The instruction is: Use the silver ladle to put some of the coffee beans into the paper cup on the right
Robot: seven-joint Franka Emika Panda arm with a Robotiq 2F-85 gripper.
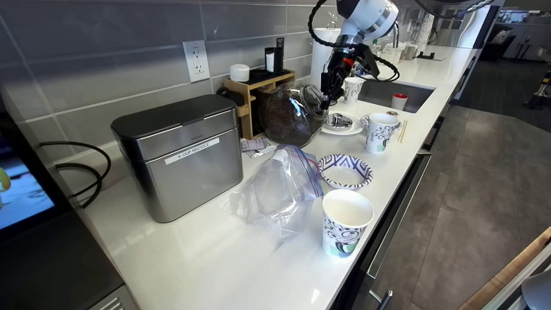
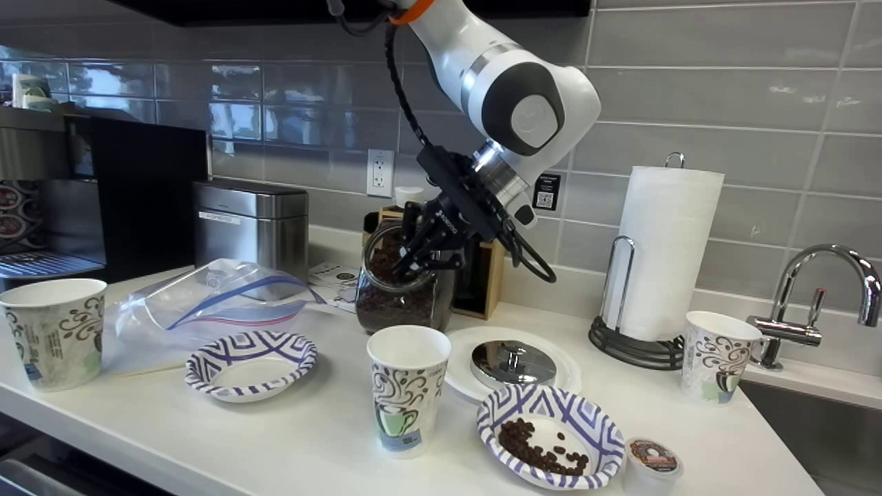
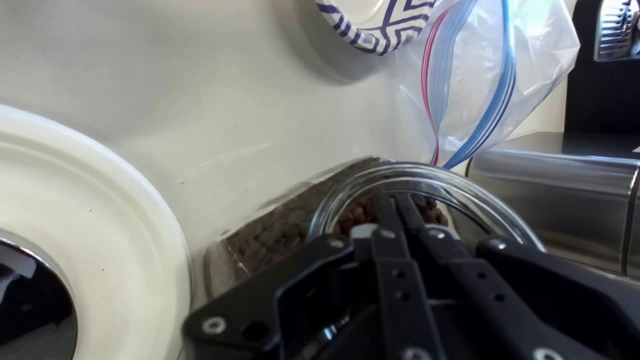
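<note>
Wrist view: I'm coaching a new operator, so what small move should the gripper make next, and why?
I'd probably ease the shut gripper a touch nearer the coffee beans: its tips line up with the mouth of the glass jar, and beans show past them. Gently, though, since I cannot make out the silver ladle or tell whether it is held.

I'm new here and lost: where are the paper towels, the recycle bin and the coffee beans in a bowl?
Paper towels [image 2: 668, 251]: in an exterior view, middle of the roll.
Recycle bin [image 1: 200, 175]: in an exterior view, front face.
Coffee beans [image 2: 526, 450]: in an exterior view, thickest clump.
</note>
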